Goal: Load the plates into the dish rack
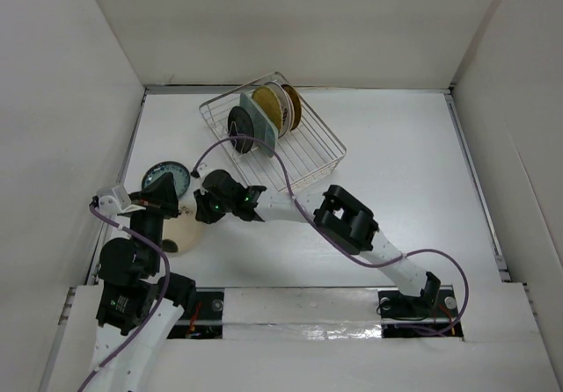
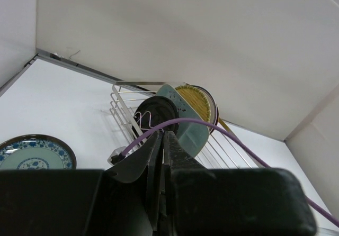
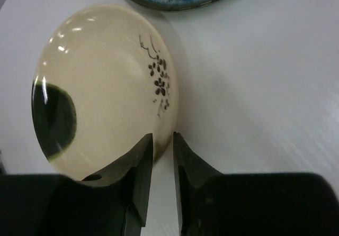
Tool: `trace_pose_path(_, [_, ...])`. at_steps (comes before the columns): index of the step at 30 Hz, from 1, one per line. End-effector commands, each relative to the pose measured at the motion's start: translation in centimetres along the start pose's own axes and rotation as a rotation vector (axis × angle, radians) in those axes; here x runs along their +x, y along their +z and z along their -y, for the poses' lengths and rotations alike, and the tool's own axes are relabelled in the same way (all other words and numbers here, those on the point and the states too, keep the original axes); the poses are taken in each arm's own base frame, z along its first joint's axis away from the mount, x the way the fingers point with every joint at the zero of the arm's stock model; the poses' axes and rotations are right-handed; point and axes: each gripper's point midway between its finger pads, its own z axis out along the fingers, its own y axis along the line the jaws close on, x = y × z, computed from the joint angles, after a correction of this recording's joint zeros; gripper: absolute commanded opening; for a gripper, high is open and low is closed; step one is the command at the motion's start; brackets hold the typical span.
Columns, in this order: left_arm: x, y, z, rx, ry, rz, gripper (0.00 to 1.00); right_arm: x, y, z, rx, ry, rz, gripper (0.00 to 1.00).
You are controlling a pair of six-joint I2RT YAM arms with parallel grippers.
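The wire dish rack (image 1: 303,159) stands at the back with a black plate (image 1: 239,128), a pale green rectangular plate (image 1: 262,121), a cream-yellow plate (image 1: 273,104) and a brown plate (image 1: 291,106) upright in it. A cream plate (image 3: 106,82) with a dark flower sprig lies tilted at the near left (image 1: 180,232). My right gripper (image 3: 163,139) is shut on its rim, one finger on each face (image 1: 201,212). A teal patterned plate (image 1: 165,179) lies flat just behind. My left gripper (image 2: 163,141) is shut and empty, over the teal plate's near edge (image 1: 167,200).
White walls enclose the table on the left, the back and the right. My right arm's purple cable (image 2: 238,141) arcs across the left wrist view in front of the rack (image 2: 127,101). The teal plate (image 2: 34,154) sits low on the left there.
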Motion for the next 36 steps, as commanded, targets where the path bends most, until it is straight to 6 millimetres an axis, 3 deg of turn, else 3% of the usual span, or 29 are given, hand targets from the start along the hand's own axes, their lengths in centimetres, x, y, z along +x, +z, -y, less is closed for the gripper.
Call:
trace_pose_path(1, [-0.2,0.4,0.2,0.008,0.011,0.010,0.04,2.0,0.4,-1.9,-0.118,0.060,-0.042,0.08])
trace_pose_path(2, [-0.3,0.4,0.2,0.007,0.009,0.012,0.04,2.4,0.3,-2.0,-0.131,0.067,-0.049,0.01])
trace_pose_path(5, [-0.2,0.3,0.2,0.007,0.009,0.012,0.04,2.0,-0.9,-2.5,-0.149,0.074,-0.027,0.00])
trace_pose_path(7, [-0.3,0.2,0.2,0.008,0.009,0.016,0.04,-0.4,-2.7,-3.2,-0.168,0.065,0.022,0.00])
trace_pose_path(8, [-0.5,0.2,0.2,0.008,0.008,0.020,0.04,0.0,-3.4,-3.1,-0.167,0.061,0.018,0.00])
trace_pose_path(9, [-0.5,0.2,0.2,0.007,0.009,0.021,0.04,-1.5,-4.3,-3.0,-0.171,0.053,0.064,0.00])
trace_pose_path(10, [-0.7,0.1,0.2,0.007,0.006,0.029,0.04,-4.1,-6.6,-4.3,-0.187,0.033,0.127,0.00])
trace_pose_path(11, [-0.8,0.0,0.2,0.009,0.004,0.035,0.04,-4.3,-7.6,-3.4,-0.163,0.033,0.141,0.00])
trace_pose_path(13, [-1.1,-0.2,0.2,0.012,0.001,0.049,0.04,-7.9,-10.0,-1.9,-0.094,0.013,0.245,0.00])
trace_pose_path(14, [-1.3,-0.3,0.2,0.012,-0.003,0.054,0.04,-11.0,-12.7,-2.1,-0.078,0.002,0.321,0.00])
trace_pose_path(19, [-1.5,-0.7,0.5,0.034,-0.013,0.064,0.05,-20.7,-20.1,5.7,0.245,-0.028,0.580,0.00])
trace_pose_path(20, [-1.5,-0.7,0.6,0.039,-0.014,0.062,0.05,-21.9,-20.9,6.6,0.290,-0.037,0.606,0.00])
trace_pose_path(21, [-1.5,-0.7,0.7,0.046,-0.014,0.060,0.05,-22.8,-21.8,8.8,0.408,-0.033,0.641,0.00])
trace_pose_path(22, [-1.4,-0.7,0.8,0.049,-0.014,0.059,0.05,-24.7,-23.1,9.0,0.463,-0.070,0.679,0.00])
trace_pose_path(24, [-1.5,-0.7,1.0,0.062,-0.017,0.059,0.05,-26.3,-25.2,12.5,0.654,-0.071,0.722,0.00])
trace_pose_path(25, [-1.3,-0.7,1.0,0.062,-0.015,0.054,0.05,-27.6,-25.5,13.0,0.709,-0.104,0.736,0.00])
trace_pose_path(27, [-1.3,-0.7,1.1,0.069,-0.015,0.051,0.05,-28.7,-27.1,15.7,0.845,-0.102,0.752,0.00])
trace_pose_path(28, [-1.3,-0.6,1.1,0.069,-0.012,0.051,0.05,-28.3,-26.0,16.8,0.895,-0.139,0.717,0.00])
trace_pose_path(29, [-1.3,-0.6,1.2,0.071,-0.012,0.051,0.05,-30.2,-27.4,17.0,0.925,-0.132,0.762,0.00])
trace_pose_path(30, [-1.2,-0.6,1.2,0.072,-0.009,0.047,0.05,-30.6,-28.0,17.8,0.970,-0.128,0.767,0.00])
trace_pose_path(32, [-1.2,-0.6,1.3,0.075,-0.009,0.046,0.05,-30.4,-26.8,18.9,1.025,-0.167,0.722,0.00])
trace_pose_path(33, [-1.2,-0.6,1.3,0.077,-0.008,0.046,0.05,-31.6,-27.8,18.6,1.043,-0.167,0.752,0.00])
trace_pose_path(36, [-1.2,-0.6,1.3,0.077,-0.008,0.047,0.05,-31.2,-27.3,19.6,1.110,-0.215,0.711,0.00])
